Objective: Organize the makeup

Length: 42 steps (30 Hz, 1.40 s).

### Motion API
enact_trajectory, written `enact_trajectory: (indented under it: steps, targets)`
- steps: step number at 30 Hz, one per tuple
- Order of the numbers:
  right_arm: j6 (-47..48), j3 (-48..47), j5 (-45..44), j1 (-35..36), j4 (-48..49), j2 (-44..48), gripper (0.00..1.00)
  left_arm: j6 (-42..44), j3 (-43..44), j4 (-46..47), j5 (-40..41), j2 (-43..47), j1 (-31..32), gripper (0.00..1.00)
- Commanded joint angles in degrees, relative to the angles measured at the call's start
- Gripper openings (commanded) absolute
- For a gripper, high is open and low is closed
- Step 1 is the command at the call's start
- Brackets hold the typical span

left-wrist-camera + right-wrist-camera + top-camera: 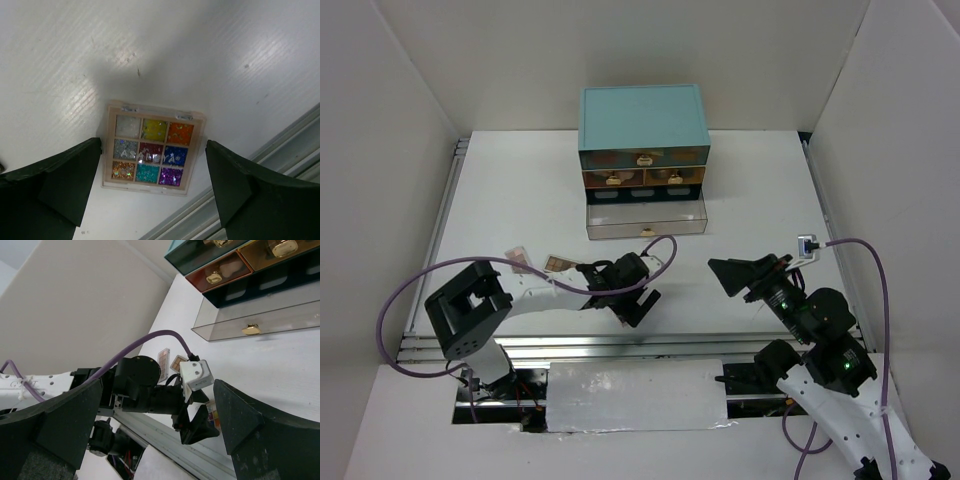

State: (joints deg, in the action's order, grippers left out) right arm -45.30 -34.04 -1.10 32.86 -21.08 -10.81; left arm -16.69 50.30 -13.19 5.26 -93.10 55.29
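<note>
Top view: teal chest of drawers [644,135] at 12 o'clock on the white surface [750,200], with its clear bottom drawer [645,222] pulled out toward the arms. The left claw [632,297] is near the 6 o'clock edge with its fingers spread. Its wrist view shows them straddling a square nine-pan glitter palette [152,150] that lies flat, pans up, with bare surface visible on both sides — not pinched. Their exact height relative to it cannot be told. The palette sits just inside the metal rail [280,165]; from above it is hidden under the claw. Two rectangular eyeshadow palettes [560,263] lie side by side at 9 o'clock of the left claw, near it but apart. The right claw [735,275] is at 3 o'clock, spread wide and holding nothing, pointed toward the left arm. Step in hand, as I read it: picking up the square palette for the open drawer. The next move calls for having the fingertips at surface level — the palette is thin and could slip out from under a high pinch. Then the claw closes on two opposite edges, lifts and carries toward 12 o'clock.
</note>
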Motion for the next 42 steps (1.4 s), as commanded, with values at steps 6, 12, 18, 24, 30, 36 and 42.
enact_trajectory:
  steps: [6,12,18,24,30,36,42]
  targets:
    - [0.74,-1.55,-2.58,0.36,-1.15,3.6,1.0,-4.14,0.67,-0.26,-0.77,-7.71,1.58,0.58]
    - [1.18,-3.04,-4.96,0.27,-3.26,6.06,1.0,-4.93,5.93,-3.76,1.94,-4.38,3.51,0.28]
    - [2.14,-4.63,-6.8,0.45,-4.93,6.24,1.0,-4.14,18.58,-10.27,9.23,2.3,3.25,0.25]
    - [2.67,-4.8,-7.77,0.36,-5.37,6.41,1.0,-0.81,34.85,-11.34,20.13,-0.5,-1.57,0.27]
    - [4.16,-6.04,-10.58,0.36,-7.74,7.12,1.0,-2.64,43.47,-3.42,28.4,-7.0,-9.39,0.33]
    - [5.92,-7.62,-13.57,0.45,-9.5,8.08,1.0,-9.4,47.86,-2.89,33.23,-14.73,-12.84,0.36]
    - [6.71,-6.92,-13.58,0.45,-8.1,7.38,1.0,-14.77,45.68,-1.15,36.23,-19.66,-13.62,0.39]
